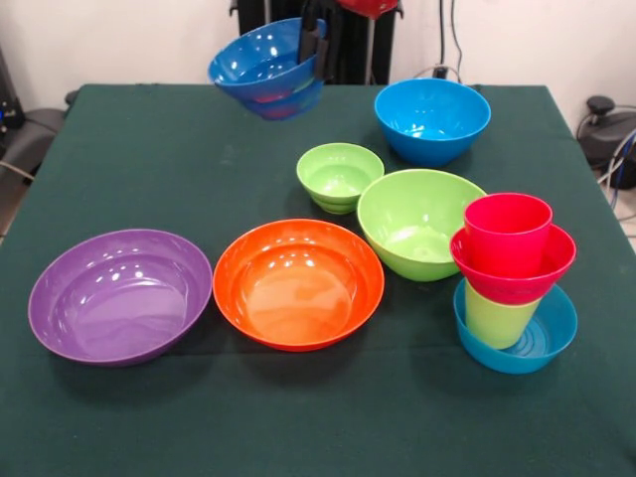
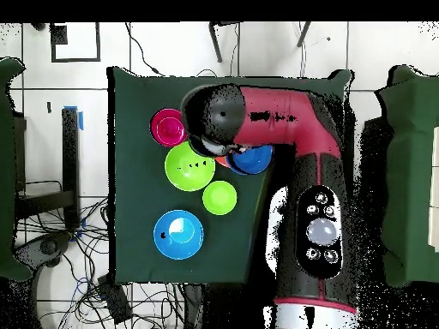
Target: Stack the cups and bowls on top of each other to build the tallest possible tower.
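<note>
My gripper (image 1: pixel 316 48) hangs from the top edge and is shut on the right rim of a dark-blue bowl (image 1: pixel 260 66). The bowl is tilted and held in the air above the table's middle; it also shows in the overhead view (image 2: pixel 254 159), half under the arm. The tower stands at the near right: a teal-blue bowl (image 1: pixel 542 343), in it a lime-green tumbler (image 1: pixel 495 320), on that a red bowl (image 1: pixel 512 281), and in that a red tumbler (image 1: pixel 507 231). From overhead only the tower's red top (image 2: pixel 169 127) shows.
On the green table (image 1: pixel 149 149) stand a purple bowl (image 1: pixel 119 295), an orange bowl (image 1: pixel 298 283), a large green bowl (image 1: pixel 417 224), a small ribbed green bowl (image 1: pixel 340 176) and a large blue bowl (image 1: pixel 432 119). The arm (image 2: pixel 283 120) hides part of the table from overhead.
</note>
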